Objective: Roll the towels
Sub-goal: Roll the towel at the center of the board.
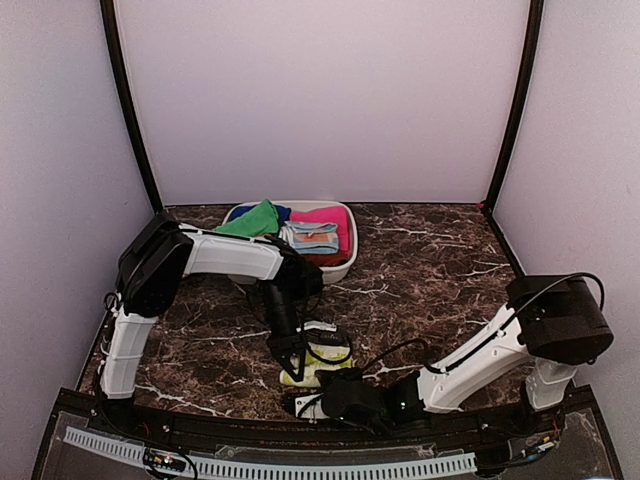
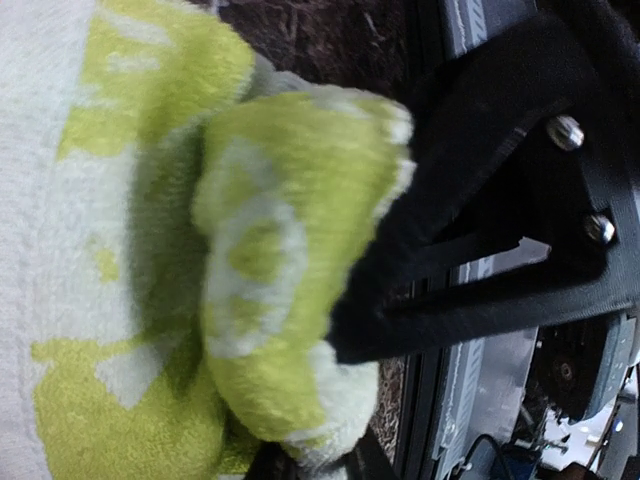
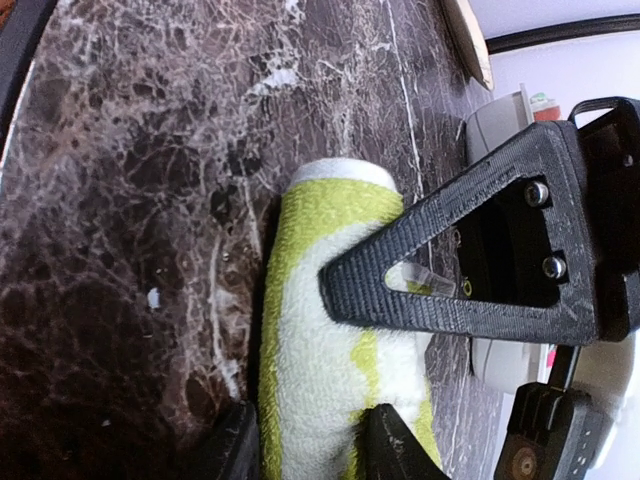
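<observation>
My left gripper (image 2: 320, 400) pinches the printed towel's (image 1: 318, 364) rolled end, while my right gripper (image 3: 320, 370) straddles the roll lying twelve-to-six in its camera, though I cannot tell whether it grips.

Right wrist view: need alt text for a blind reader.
A rolled cream towel with yellow-green print lies on a dark marble table, straddled by the right gripper. The left gripper's black triangular finger crosses the roll; the right gripper's fingertips show at the bottom edge.
</observation>
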Controlling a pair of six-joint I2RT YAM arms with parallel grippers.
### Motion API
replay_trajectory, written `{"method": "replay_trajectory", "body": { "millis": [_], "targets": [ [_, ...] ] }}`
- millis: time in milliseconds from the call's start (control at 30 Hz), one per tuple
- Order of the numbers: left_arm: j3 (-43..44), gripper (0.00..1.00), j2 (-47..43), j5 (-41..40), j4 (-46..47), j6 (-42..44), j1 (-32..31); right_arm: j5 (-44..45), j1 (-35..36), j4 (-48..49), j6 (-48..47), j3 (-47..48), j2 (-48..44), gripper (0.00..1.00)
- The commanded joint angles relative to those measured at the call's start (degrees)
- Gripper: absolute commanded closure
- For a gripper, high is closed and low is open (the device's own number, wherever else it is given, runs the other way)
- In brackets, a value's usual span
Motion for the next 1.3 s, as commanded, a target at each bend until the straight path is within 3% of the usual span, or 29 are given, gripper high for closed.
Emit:
{"method": "replay_trajectory", "body": {
  "millis": [0,267,433,633,800,967,1267],
  "targets": [
    [-2.27,0.75,0.31,-6.04,2.70,-0.57,-0.24,-4.81,-2.97,-5.26,9.66,1.25,0.99,0.69],
    [-9.86,0.67,-13.56,-9.98,17.73,-6.92,4.27,-20.89,-9.23,-9.66,30.83,-2.94,-4.66,0.89],
    [-20.43,0.67,-26.90,-12.21,29.92,-8.63,8.04,-33.94,-16.07,-7.04,43.64,-8.01,-7.50,0.99],
    [-31.24,0.55,-39.54,-9.30,38.29,-2.57,8.00,-51.76,-24.90,0.10,55.29,-11.83,-6.23,1.00],
    [-29.44,0.53,-38.17,-11.36,35.02,1.67,4.44,-65.55,-32.24,7.82,64.24,-13.51,-0.97,1.00],
    [-29.09,0.53,-35.54,-16.29,37.37,5.28,-0.85,-75.89,-39.44,8.98,71.18,-11.48,5.67,1.00],
    [-24.90,0.53,-27.34,-25.70,42.46,10.56,-4.19,-78.22,-41.84,4.73,70.72,-9.95,6.24,1.00]
  ]
}}
